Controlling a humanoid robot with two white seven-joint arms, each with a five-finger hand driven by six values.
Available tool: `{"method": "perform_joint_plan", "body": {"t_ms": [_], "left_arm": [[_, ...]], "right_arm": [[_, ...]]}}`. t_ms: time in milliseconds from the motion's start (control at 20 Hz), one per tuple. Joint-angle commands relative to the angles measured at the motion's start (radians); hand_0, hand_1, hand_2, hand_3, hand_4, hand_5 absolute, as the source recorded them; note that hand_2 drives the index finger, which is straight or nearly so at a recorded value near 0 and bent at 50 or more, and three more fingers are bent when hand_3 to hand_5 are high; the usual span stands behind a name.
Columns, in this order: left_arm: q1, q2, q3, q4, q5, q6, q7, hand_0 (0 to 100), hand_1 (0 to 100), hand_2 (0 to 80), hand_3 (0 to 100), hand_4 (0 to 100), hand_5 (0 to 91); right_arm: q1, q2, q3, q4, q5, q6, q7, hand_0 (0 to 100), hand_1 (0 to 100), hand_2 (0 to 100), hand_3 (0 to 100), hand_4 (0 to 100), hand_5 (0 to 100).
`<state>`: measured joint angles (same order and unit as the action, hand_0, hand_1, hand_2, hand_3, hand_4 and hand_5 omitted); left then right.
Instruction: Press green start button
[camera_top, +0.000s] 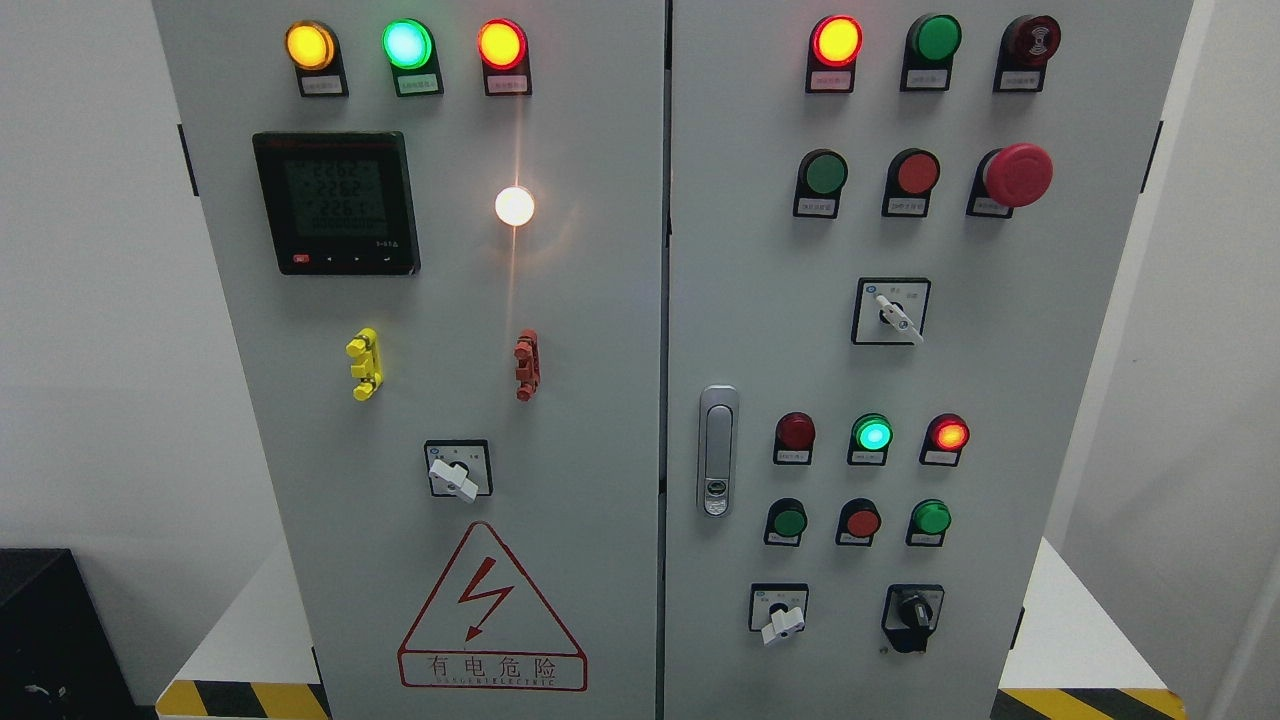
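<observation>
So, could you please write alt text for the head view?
A grey two-door electrical cabinet fills the view, with no robot hand visible. Its right door carries green push buttons, a red emergency stop and lit indicator lamps; the left carries a digital meter.

The grey cabinet stands on a white platform with yellow-and-black striped edging, and a black box sits just left of that platform.

button labels too small to read
</observation>
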<state>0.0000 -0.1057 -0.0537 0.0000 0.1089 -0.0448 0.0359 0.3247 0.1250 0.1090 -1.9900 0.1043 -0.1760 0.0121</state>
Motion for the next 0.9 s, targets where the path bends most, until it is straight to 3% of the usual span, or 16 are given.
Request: {"method": "perform_joint_plan", "body": {"t_ms": [0, 300, 450, 550, 600, 650, 850], "left_arm": [[-0.023, 0.0, 0.0, -0.028, 0.0, 0.0, -0.001, 12, 56, 0.0, 0, 0, 0.0], [-0.023, 0.0, 0.0, -0.028, 0.0, 0.0, -0.001, 12, 56, 0.0, 0, 0, 0.0], [-0.023, 0.001, 0.0, -0.028, 0.0, 0.0, -0.001, 12, 56, 0.0, 0, 0, 0.0], [-0.023, 0.0, 0.0, -0.028, 0.0, 0.0, -0.001, 12, 56, 0.0, 0, 0, 0.0], [-0.023, 0.0, 0.0, -0.028, 0.0, 0.0, -0.001, 12, 56, 0.0, 0, 0, 0.0], [-0.023, 0.0, 0.0, -0.028, 0.0, 0.0, -0.001, 12, 56, 0.0, 0, 0, 0.0], [-0.023, 0.0, 0.0, -0.028, 0.0, 0.0, -0.001, 12, 56, 0.0, 0, 0, 0.0]], "right_arm": [[0.0, -0.001, 0.001, -0.001, 0.0, 0.003, 0.0, 0, 11, 0, 0, 0, 0], [0.0, -0.001, 0.003, -0.001, 0.006, -0.004, 0.0, 0, 11, 0, 0, 0, 0], [-0.01, -0.001, 0.004, -0.001, 0.017, -0.026, -0.003, 0, 20, 0, 4, 0, 0], [-0.026, -0.001, 0.0, 0.0, 0.076, -0.042, -0.01, 0, 29, 0, 11, 6, 0], [-0.029, -0.001, -0.002, 0.0, 0.116, -0.048, -0.014, 0, 32, 0, 18, 18, 2], [-0.03, -0.001, -0.002, 0.0, 0.152, -0.059, -0.018, 6, 32, 0, 24, 26, 9], [-0.065, -0.001, -0.002, 0.0, 0.277, -0.094, -0.081, 11, 33, 0, 42, 40, 32]]}}
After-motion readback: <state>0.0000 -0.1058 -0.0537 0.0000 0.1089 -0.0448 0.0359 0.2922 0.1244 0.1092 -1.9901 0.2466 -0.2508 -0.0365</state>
